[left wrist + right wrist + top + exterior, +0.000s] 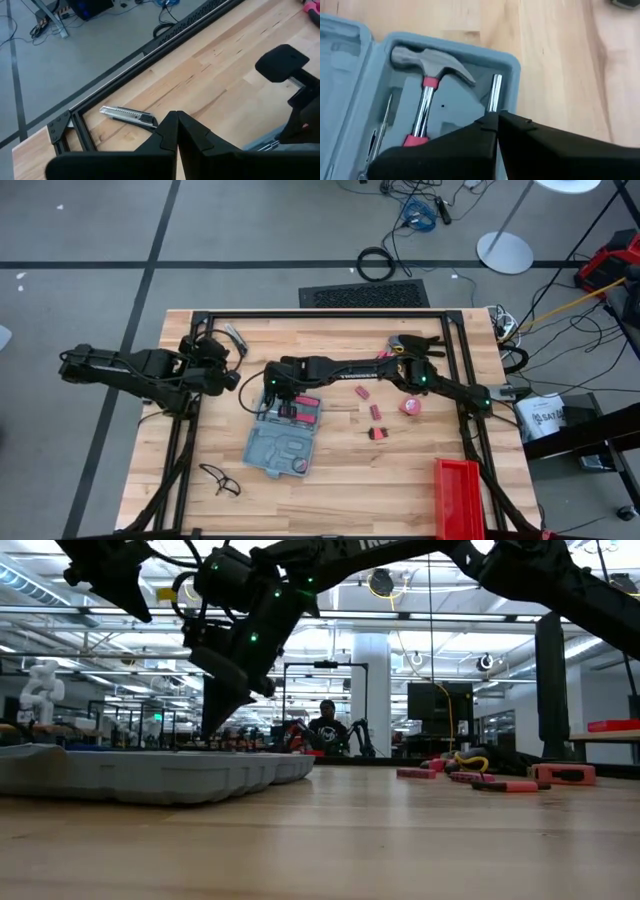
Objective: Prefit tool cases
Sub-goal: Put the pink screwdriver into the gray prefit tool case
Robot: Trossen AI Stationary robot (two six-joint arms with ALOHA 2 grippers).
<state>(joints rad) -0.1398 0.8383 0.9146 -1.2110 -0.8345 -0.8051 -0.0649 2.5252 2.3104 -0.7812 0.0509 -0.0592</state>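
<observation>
The right gripper (277, 392) is being held over the open case (285, 438), fingers pressed together above the metal shaft beside the hammer (427, 87). The left gripper (226, 372) is being kept closed near the table's (400, 470) far-left corner.

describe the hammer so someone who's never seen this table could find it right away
On the wooden table, find the open blue-grey tool case left of centre, under the right claw. The hammer lies in a moulded recess of the case's tray, beside a thin metal shaft. Its broad steel claw head and red-collared chrome handle set it apart.
</observation>
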